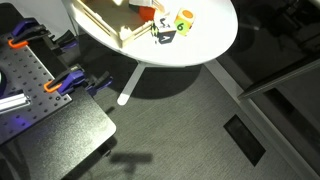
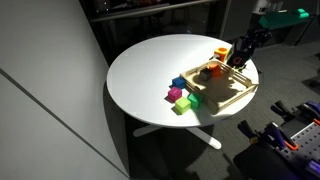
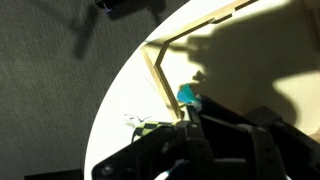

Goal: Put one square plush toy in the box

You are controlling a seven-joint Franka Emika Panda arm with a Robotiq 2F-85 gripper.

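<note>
Square plush toy is seen lying on the white table just outside the box, a yellow-green cube behind it, and the gripper is hung over the box's far side, its grip too shadowed to be told.

Dark hand at bottom, small teal object beside wooden box wall

Arm: pale link with greenish-teal tint, seen in exterior view. Dark wrist section below it, narrowing to black hand. Wrist view: hand matte black, with bulky angular housing mostly in shadow and faint highlights along edges. Finger detail too dark to make out.
</note>
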